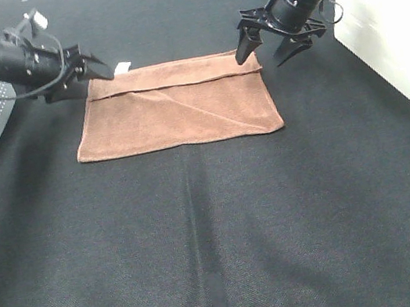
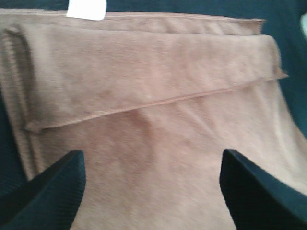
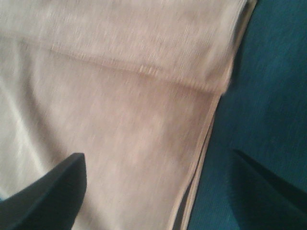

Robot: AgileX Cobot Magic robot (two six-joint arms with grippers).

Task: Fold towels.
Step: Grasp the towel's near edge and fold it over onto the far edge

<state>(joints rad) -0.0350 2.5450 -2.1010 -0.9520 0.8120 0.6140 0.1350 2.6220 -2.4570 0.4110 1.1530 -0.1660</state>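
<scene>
Exterior high view has my left gripper (image 1: 95, 79) at the far left corner of the brown towel (image 1: 178, 114) and my right gripper (image 1: 260, 60) at its far right corner. Both are spread wide and hold nothing. The towel lies flat on the black table cover (image 1: 221, 246) between my two hands. Its far strip is folded over onto itself, so a stitched edge runs across it close to my fingers. A small white tag (image 1: 122, 66) sticks out from the far edge just beside my left fingertips (image 2: 48, 191). Through the left wrist camera both fingers sit over the cloth. Through the right wrist camera one finger (image 3: 48, 191) is over the towel and the other is over bare table past its side edge. No tip touches the cloth.
</scene>
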